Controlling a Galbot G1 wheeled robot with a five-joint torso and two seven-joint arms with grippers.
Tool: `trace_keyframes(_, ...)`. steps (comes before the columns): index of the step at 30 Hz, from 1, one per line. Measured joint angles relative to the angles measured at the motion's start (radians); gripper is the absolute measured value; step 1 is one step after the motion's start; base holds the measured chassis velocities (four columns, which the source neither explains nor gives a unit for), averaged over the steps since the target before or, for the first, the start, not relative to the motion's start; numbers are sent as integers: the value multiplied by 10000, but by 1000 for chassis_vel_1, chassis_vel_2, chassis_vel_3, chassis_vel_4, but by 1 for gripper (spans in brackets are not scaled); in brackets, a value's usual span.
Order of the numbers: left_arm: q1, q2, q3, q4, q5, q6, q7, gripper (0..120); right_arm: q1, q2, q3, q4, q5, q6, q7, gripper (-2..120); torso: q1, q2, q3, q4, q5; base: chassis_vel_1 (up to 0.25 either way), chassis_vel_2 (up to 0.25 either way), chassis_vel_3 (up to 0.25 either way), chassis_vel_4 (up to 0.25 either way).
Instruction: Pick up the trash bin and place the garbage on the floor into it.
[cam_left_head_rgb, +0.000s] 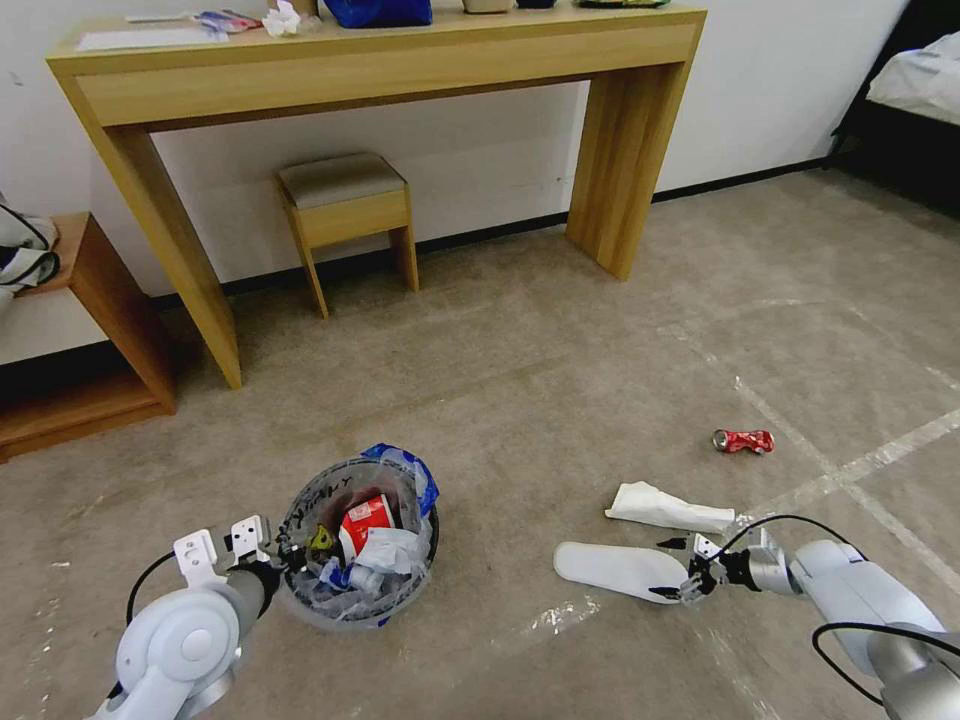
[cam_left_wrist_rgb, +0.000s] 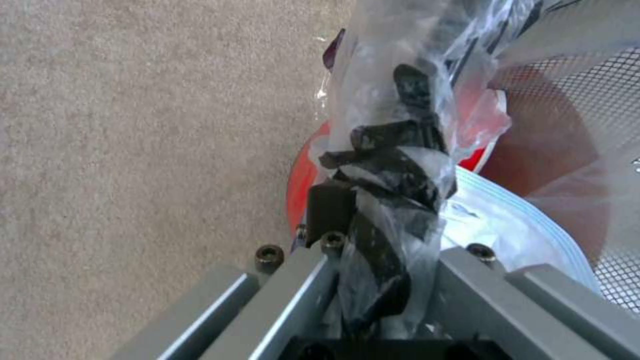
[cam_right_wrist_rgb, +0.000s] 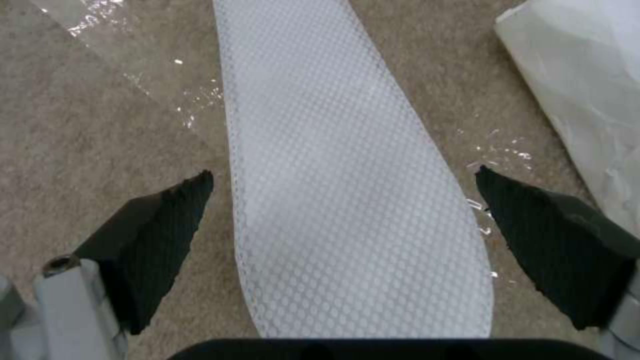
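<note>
The floor (cam_left_head_rgb: 560, 360) was beige carpet crossed by pale tape lines, with a wooden desk (cam_left_head_rgb: 380, 70) and a stool (cam_left_head_rgb: 345, 215) against the white wall. The left gripper (cam_left_head_rgb: 290, 553) was clamped on the bagged rim of the bin (cam_left_head_rgb: 360, 545), which held a carton and wrappers. The right gripper (cam_left_head_rgb: 680, 568) was spread wide around the end of the slipper (cam_left_head_rgb: 615, 570). A tissue (cam_left_head_rgb: 668, 508) lay just beside it; a can (cam_left_head_rgb: 743, 441) lay farther off.
</note>
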Motion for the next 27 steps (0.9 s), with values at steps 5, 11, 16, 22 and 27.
trace_keyframes(5, -28, 10, 47, -31, 2, -10, 7, 0, -8, 68, -35, -107, -9, -98, 96, 100, 0, 1, 0, 0, -1, 0, 0, 0, 0)
trace_keyframes(11, -45, -19, 120, -41, 52, -15, 18, 0, -54, 171, -51, -156, -47, -134, 229, 100, 0, 1, -1, 0, -1, 0, 0, 0, 0)
trace_keyframes(16, -43, -59, 161, -37, 106, -17, 41, 0, -95, 186, -56, -192, -70, -140, 352, 100, 0, 0, 0, 0, -1, 0, 0, 0, 0)
trace_keyframes(22, -66, -62, 233, -29, 133, -18, 75, 0, -135, 143, -30, -230, -47, -157, 529, 100, 0, 1, 0, 0, 0, 0, 0, 0, 0)
trace_keyframes(27, -78, -47, 265, -31, 134, -22, 83, 0, -135, 143, -30, -287, -45, -228, 708, 100, 0, 1, 0, 0, 0, 0, 0, 0, 0)
